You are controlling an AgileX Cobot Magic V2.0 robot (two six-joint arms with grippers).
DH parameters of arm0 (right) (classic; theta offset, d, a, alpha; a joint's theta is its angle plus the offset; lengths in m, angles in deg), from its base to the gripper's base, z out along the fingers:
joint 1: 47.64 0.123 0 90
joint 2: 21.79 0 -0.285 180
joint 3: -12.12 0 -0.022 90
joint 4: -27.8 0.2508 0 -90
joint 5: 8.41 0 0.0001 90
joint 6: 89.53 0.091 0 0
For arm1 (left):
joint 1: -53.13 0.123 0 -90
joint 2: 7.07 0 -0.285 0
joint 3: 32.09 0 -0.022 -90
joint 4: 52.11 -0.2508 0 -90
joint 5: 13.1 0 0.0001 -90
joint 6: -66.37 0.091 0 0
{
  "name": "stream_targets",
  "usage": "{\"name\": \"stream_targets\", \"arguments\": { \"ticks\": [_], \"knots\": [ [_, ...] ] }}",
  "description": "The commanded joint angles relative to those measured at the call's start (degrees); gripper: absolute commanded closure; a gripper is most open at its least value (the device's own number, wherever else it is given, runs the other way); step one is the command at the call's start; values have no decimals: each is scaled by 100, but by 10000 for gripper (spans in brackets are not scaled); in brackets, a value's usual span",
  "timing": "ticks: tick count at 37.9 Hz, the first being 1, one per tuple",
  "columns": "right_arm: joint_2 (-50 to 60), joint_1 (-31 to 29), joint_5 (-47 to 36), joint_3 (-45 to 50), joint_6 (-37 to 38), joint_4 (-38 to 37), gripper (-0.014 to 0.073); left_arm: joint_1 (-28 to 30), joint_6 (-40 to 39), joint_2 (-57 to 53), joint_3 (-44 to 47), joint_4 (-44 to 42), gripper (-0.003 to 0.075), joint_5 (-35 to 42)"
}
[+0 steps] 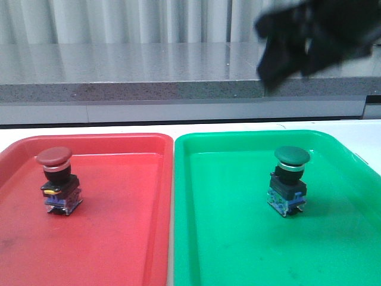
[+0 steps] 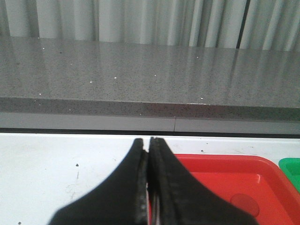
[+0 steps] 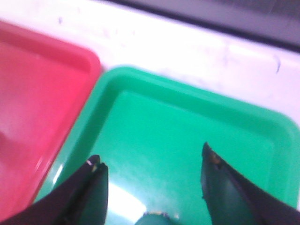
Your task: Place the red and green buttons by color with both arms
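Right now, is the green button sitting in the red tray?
No, the green button stands upright in the green tray, while the red tray holds the red button.

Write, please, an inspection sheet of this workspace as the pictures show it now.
Surface: white table, lightly scuffed.
Job's things: red button upright in red tray; green button upright in green tray.
Clutter: nothing seen.
Grippers: left gripper jaws shut, holding nothing; right gripper jaws open, above the green tray.
Cables: nothing seen.
Surroundings: grey stone ledge, pale curtain behind.
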Motion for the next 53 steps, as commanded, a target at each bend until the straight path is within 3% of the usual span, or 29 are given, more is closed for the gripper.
{"name": "stream_targets", "arguments": {
  "ticks": [1, 10, 18, 35, 42, 53],
  "knots": [
    [390, -355, 15, -541, 121, -52, 278, 27, -59, 51, -149, 25, 740, 463],
    [988, -1034, 752, -603, 115, -234, 720, 27, -59, 51, -149, 25, 740, 463],
    [2028, -1285, 685, 188, 115, -551, 715, 27, -59, 51, -149, 25, 740, 463],
    [5436, -1285, -141, 2738, 115, -1029, 715, 27, -59, 51, -149, 25, 740, 527],
    [6174, -1285, 27, 2995, 115, -1029, 715, 27, -59, 51, -149, 25, 740, 536],
    [6243, -1285, 20, 2995, 115, -1029, 715, 27, -59, 51, -149, 25, 740, 536]
  ]
}}
